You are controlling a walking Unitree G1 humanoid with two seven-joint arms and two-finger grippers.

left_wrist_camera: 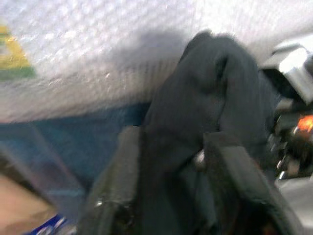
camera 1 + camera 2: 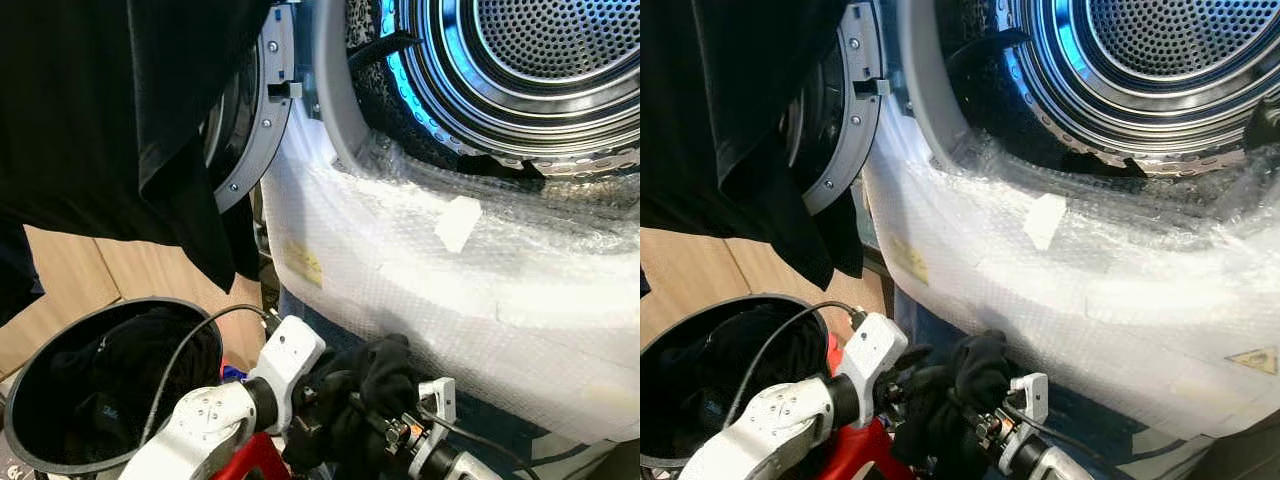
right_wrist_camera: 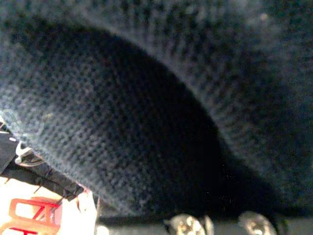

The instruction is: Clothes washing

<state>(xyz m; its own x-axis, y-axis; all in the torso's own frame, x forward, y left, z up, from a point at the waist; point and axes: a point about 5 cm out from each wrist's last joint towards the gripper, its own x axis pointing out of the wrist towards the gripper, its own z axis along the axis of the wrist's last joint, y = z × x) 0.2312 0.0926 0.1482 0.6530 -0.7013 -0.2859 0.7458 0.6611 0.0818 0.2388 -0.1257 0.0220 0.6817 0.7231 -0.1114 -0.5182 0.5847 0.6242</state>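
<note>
The washing machine (image 2: 430, 300) stands open in front of the robot, its front wrapped in white bubble wrap (image 2: 1120, 300). The steel drum (image 2: 540, 60) sits at about one o'clock in the head views, lit blue along its rim, and a little dark cloth lies at the bottom lip of the opening. The round door (image 2: 250, 110) is swung out toward eleven o'clock, and a large black garment (image 2: 110, 120) hangs over it, covering the ten o'clock corner.

At six o'clock, low in front of the machine, both grippers meet on a bunched black knit cloth (image 2: 375, 385). The left gripper (image 1: 171, 156) reaches in from seven o'clock; in its wrist view its two fingers (image 1: 120, 176) stand either side of the cloth with a gap between them, so it is open around the cloth. The right gripper (image 2: 405, 430) comes up from five o'clock, touching the same bundle. Its wrist view is taken up by dark knit fabric right against the lens, and I cannot tell whether its fingers are apart or together.

A round black basket (image 2: 20, 400) with dark clothes inside sits at eight o'clock, just beside the left arm. A wooden floor (image 2: 690, 270) shows at nine o'clock. A pale sticker (image 2: 458, 222) lies on the wrap at the centre.
</note>
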